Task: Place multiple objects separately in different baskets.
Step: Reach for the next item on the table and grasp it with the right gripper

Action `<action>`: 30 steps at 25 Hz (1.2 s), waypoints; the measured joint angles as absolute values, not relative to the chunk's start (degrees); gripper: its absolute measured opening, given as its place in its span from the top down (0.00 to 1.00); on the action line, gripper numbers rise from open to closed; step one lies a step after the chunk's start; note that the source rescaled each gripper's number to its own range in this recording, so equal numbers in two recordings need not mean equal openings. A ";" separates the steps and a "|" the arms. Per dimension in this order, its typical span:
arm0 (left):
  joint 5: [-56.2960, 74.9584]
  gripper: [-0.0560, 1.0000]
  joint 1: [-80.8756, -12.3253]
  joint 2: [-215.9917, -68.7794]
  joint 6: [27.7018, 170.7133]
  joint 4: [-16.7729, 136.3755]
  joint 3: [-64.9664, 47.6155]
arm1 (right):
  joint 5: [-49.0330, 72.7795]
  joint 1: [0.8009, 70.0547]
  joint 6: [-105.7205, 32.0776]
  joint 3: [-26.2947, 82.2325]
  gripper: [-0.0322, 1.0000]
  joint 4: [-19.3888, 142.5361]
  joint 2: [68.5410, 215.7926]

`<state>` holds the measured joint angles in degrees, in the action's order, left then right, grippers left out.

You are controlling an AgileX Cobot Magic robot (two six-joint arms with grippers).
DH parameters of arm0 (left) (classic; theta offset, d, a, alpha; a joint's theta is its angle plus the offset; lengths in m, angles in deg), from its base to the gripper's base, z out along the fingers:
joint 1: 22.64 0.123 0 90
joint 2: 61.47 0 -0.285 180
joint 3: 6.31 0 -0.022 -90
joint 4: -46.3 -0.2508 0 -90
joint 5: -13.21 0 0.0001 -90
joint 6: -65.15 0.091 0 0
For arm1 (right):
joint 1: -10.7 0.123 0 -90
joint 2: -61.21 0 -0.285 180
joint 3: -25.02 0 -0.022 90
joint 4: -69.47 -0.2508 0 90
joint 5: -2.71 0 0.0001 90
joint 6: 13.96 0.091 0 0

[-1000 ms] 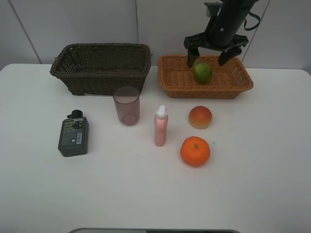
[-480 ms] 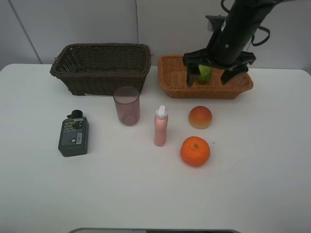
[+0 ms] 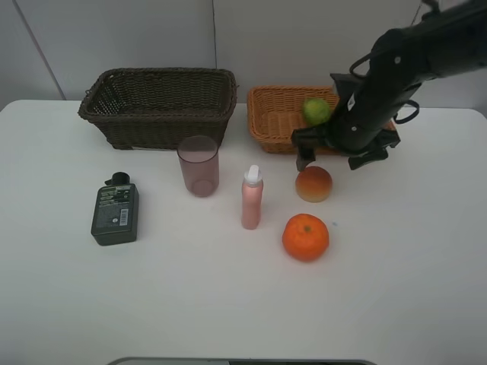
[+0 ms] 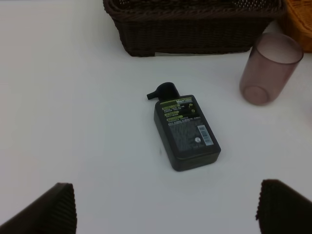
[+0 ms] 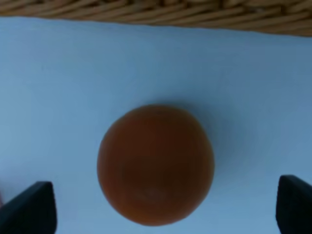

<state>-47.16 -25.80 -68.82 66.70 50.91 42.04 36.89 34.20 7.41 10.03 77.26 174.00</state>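
My right gripper (image 3: 330, 160) is open and hangs just above the red-yellow peach (image 3: 313, 183), in front of the light tan basket (image 3: 274, 115). The right wrist view shows the peach (image 5: 156, 163) between the spread fingertips (image 5: 30, 206). The green lime (image 3: 316, 111) lies in the tan basket. The orange (image 3: 305, 236), pink bottle (image 3: 252, 198), pink cup (image 3: 198, 166) and dark green flask (image 3: 115, 213) stand on the table. My left gripper (image 4: 168, 214) is open above the table, short of the flask (image 4: 185, 131). It is out of the exterior view.
The dark brown basket (image 3: 157, 106) stands at the back left, with nothing showing inside it. The left wrist view shows it (image 4: 190, 34) beyond the flask, with the cup (image 4: 269, 68) beside it. The tan basket's wall (image 5: 156, 12) is close behind the peach.
My right gripper, open throughout, has left the lime in the tan basket, moved forward out of it and come down over the peach.
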 joint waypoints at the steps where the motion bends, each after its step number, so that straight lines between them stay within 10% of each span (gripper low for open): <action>1: -47.16 0.04 -25.80 -68.82 66.70 50.91 42.04 | 35.03 34.39 8.27 9.27 0.00 77.48 174.00; 30: -47.16 0.04 -25.80 -68.82 66.70 50.91 42.04 | 21.80 34.83 16.81 7.12 0.00 86.02 183.18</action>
<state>-47.16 -25.80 -68.82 66.70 50.91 42.04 21.80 34.83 16.81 7.12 86.02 183.18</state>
